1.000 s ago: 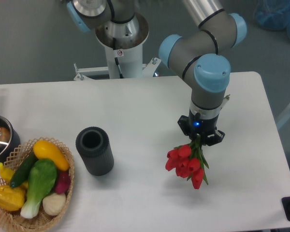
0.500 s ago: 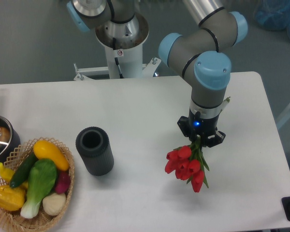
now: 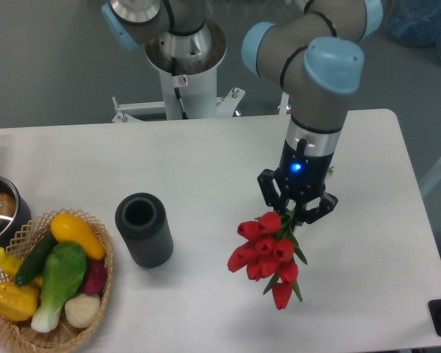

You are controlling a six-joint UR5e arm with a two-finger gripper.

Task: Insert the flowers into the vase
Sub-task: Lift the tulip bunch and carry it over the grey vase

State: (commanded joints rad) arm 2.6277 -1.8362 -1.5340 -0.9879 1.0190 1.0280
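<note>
While the gripper (image 3: 297, 209) is clamping the flowers (image 3: 264, 250) near the stems, the light, floppy heads are dangling down, well apart from the vase (image 3: 142, 229).

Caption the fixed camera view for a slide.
Gripper holds the flowers blooms-down above the table, right of the upright, empty vase.
</note>
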